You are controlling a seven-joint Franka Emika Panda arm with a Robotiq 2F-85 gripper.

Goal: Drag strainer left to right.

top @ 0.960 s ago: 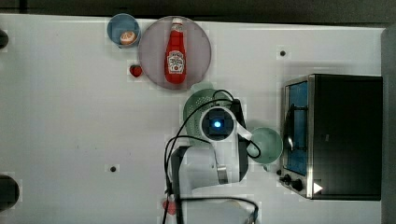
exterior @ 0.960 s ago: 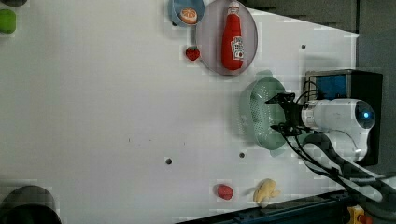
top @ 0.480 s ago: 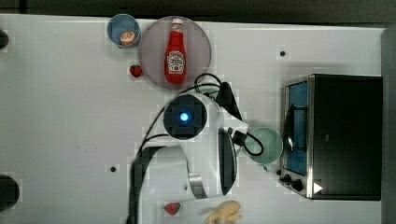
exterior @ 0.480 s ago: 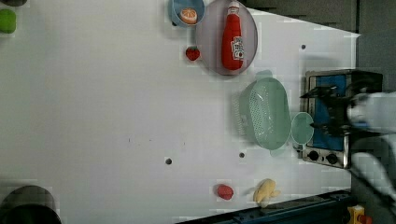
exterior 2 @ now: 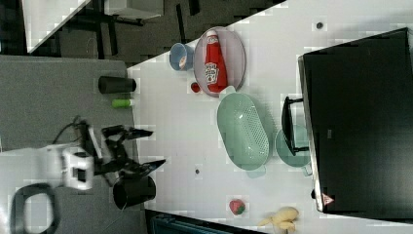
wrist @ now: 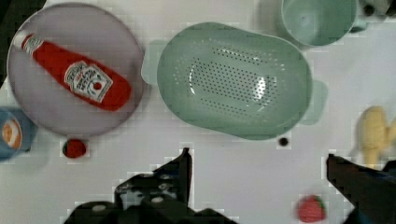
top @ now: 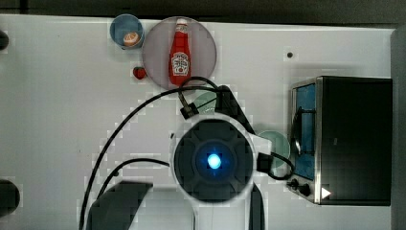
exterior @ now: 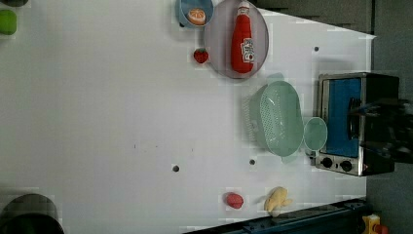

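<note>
The strainer (exterior: 277, 119) is a pale green oval colander with small holes, resting on the white table beside the toaster oven (exterior: 350, 122). It also shows in the right view (exterior 2: 242, 130) and appears above the fingers in the wrist view (wrist: 233, 79). In the top view the arm's round wrist (top: 213, 160) with a blue light covers nearly all of it, leaving a green sliver (top: 206, 100). My gripper (exterior 2: 157, 146) hangs high above the table, open, holding nothing and well clear of the strainer. Its two dark fingertips stand wide apart in the wrist view (wrist: 257, 156).
A smooth teal bowl (exterior: 315, 133) sits between the strainer and the oven. A grey plate (top: 201, 43) holds a ketchup bottle (top: 179, 52), with a blue cup (top: 127, 31) and a strawberry (top: 139, 73) nearby. Another strawberry (exterior: 234, 200) and a banana (exterior: 276, 199) lie by the table edge.
The gripper was at the strainer's rim a second ago. It has since lifted away, staying open, and the wrist now looms larger in the top view. The strainer has stayed put.
</note>
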